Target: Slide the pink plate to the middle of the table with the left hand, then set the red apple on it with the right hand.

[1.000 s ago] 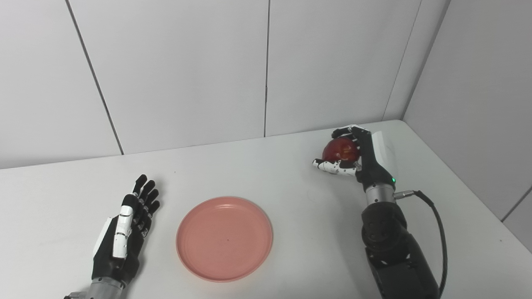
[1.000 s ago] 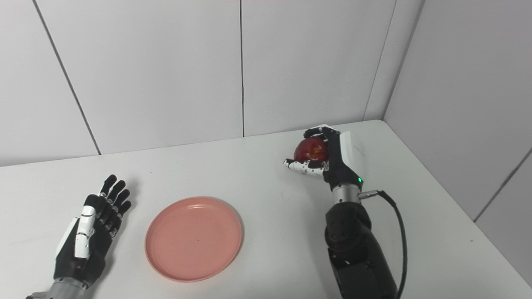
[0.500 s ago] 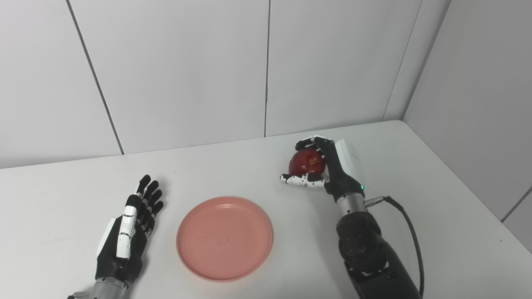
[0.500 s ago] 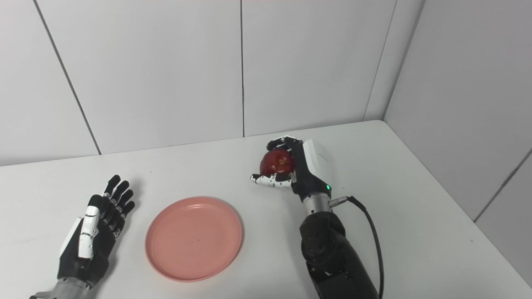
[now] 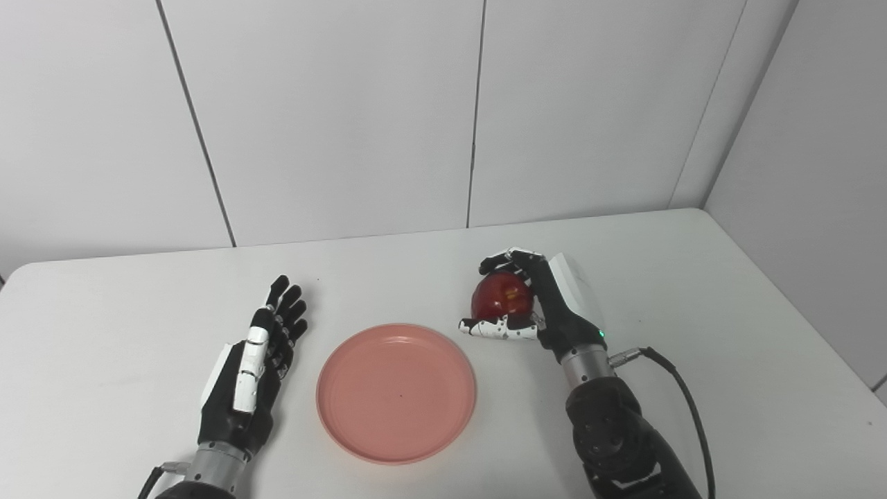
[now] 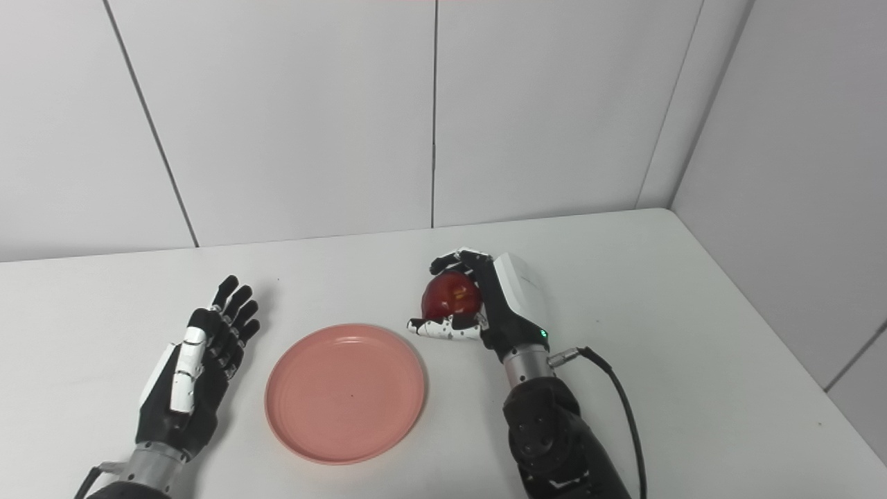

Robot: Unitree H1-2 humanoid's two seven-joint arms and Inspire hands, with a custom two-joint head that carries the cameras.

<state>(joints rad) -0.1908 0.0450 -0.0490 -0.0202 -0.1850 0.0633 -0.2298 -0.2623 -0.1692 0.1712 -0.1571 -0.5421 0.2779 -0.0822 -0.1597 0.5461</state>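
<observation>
The pink plate lies flat on the white table, near its front middle, with nothing on it. My right hand is shut on the red apple and holds it just above the table, close to the plate's far right rim. Its fingers curl over the top of the apple and the thumb sits under it. My left hand rests open to the left of the plate, fingers stretched out and pointing away, a small gap from the rim.
White wall panels close off the table at the back, and a wall stands along its right side. A black cable loops from my right wrist over the table.
My right hand has carried the apple left and nearer, from the far right of the table to beside the plate's rim. The camera has shifted, so the whole picture sits further right. The left hand has edged a little closer to the plate.
</observation>
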